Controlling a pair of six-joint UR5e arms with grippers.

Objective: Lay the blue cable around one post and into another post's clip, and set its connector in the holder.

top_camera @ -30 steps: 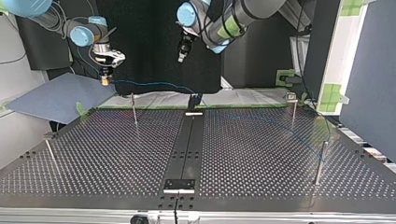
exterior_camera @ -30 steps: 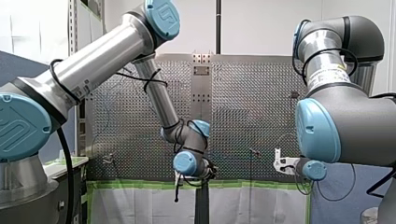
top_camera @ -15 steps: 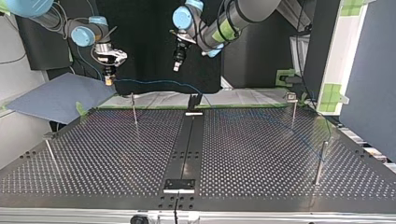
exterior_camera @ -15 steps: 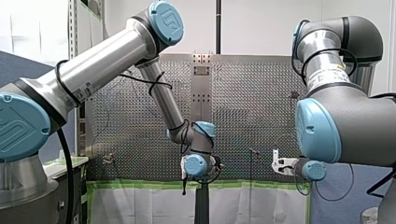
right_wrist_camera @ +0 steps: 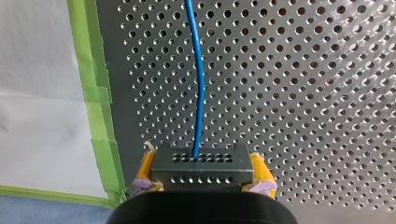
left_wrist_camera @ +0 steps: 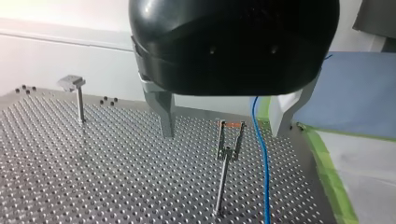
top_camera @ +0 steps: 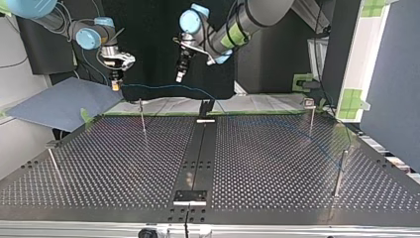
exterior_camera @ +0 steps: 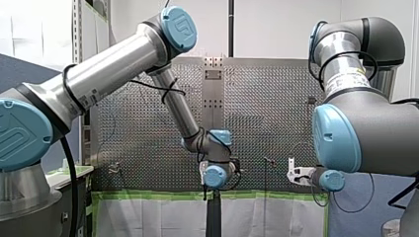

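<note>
Gripping the connector (right_wrist_camera: 201,163): my right gripper (right_wrist_camera: 201,173) is clamped on the black block, with yellow pads (right_wrist_camera: 259,169) pressed on both its sides. The blue cable (right_wrist_camera: 200,84) exits the block's front face and runs ahead over the perforated table (right_wrist_camera: 303,70).

Top view: that gripper hangs in the air by the table's far-left corner, over a blue-grey sheet (top_camera: 59,101). The cable spans from it in a shallow sag toward the black bracket (top_camera: 205,106) at the far end of the centre strip.

My left gripper (left_wrist_camera: 223,116) has its metal fingers (left_wrist_camera: 164,114) wide apart, holding and touching nothing, up above the table. Seen through the gap, a clip-topped post (left_wrist_camera: 228,149) stands with the cable just beside it, outside the clip.
</note>
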